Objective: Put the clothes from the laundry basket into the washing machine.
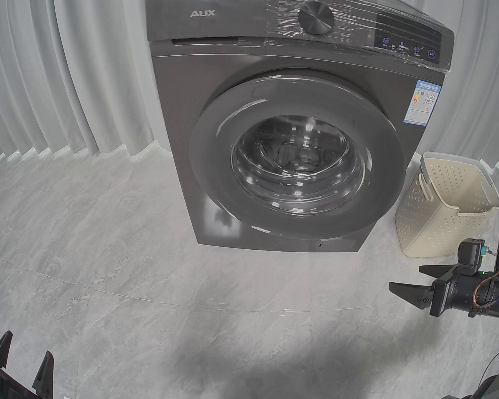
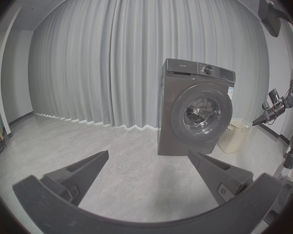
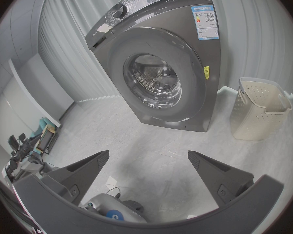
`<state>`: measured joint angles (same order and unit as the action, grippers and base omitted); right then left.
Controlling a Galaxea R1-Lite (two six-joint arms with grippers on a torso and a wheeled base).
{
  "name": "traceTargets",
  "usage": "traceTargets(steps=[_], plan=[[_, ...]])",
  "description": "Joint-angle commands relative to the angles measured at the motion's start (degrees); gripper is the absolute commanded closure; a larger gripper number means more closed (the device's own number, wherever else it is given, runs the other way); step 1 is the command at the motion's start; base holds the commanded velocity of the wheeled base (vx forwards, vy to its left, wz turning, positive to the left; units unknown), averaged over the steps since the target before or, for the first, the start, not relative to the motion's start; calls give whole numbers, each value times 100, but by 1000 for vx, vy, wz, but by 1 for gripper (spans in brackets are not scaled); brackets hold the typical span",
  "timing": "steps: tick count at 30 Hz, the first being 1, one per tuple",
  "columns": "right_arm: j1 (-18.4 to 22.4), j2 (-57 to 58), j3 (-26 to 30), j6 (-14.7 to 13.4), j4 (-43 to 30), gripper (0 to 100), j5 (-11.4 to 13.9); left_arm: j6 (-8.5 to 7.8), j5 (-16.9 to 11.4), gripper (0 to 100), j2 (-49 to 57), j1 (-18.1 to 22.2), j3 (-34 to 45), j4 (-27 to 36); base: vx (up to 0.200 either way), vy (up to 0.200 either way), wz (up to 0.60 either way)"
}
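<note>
A dark grey front-loading washing machine [image 1: 294, 123] stands on the floor with its round door [image 1: 298, 156] closed; the metal drum shows dimly behind the glass. A cream perforated laundry basket [image 1: 446, 206] stands to the machine's right, and its inside looks empty. My right gripper [image 1: 413, 284] hangs open in front of the basket, fingers pointing left, holding nothing. My left gripper [image 1: 22, 358] is open low at the near left, far from the machine. The machine [image 2: 195, 109] and basket [image 2: 234, 135] show beyond the left fingers [image 2: 84, 169]; the machine [image 3: 159, 65] and basket [image 3: 260, 109] lie beyond the right fingers [image 3: 218, 173].
Grey pleated curtains [image 1: 66, 56] hang behind the machine. Pale marble-look floor [image 1: 122, 261] spreads wide and open in front and to the left. Some furniture and equipment [image 3: 29, 147] stand far off along a wall.
</note>
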<state>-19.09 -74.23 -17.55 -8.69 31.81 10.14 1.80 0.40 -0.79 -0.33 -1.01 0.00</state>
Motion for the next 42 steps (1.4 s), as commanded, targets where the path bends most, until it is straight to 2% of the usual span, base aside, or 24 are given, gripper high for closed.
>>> traceTargets(steps=[1,6,7,14,18,25,27,31,34,42], plan=[[-420,14,-20,-212,115,0,14,-13,-14,0,70,-2,92,0,0,0,0],[-446,-109,-46,-221,476,0,-12,-66,-31,0,70,-2,92,0,80,0,0],[-446,-162,-29,-212,581,100,-21,-75,-40,0,70,-2,92,0,200,0,0],[-482,-602,-38,-238,1012,100,-21,-40,-49,0,70,-2,92,0,200,0,0],[-640,-927,-38,-467,1530,100,-39,-40,-49,0,70,-2,92,0,200,0,0],[-675,-1234,-108,-476,2093,100,-74,-49,-40,0,70,-2,92,0,200,0,0],[-675,-1313,-125,-467,2277,100,-144,-101,-31,0,70,7,92,9,0,0,0],[-684,-1401,-161,-467,2444,100,-171,-84,-31,0,70,-2,92,9,0,0,0],[-736,-1498,-187,-467,2682,100,-188,-75,-23,0,70,7,92,9,0,-200,0],[-886,-1489,-205,-476,2717,100,-188,-84,-40,0,70,-2,92,0,0,-150,0]])
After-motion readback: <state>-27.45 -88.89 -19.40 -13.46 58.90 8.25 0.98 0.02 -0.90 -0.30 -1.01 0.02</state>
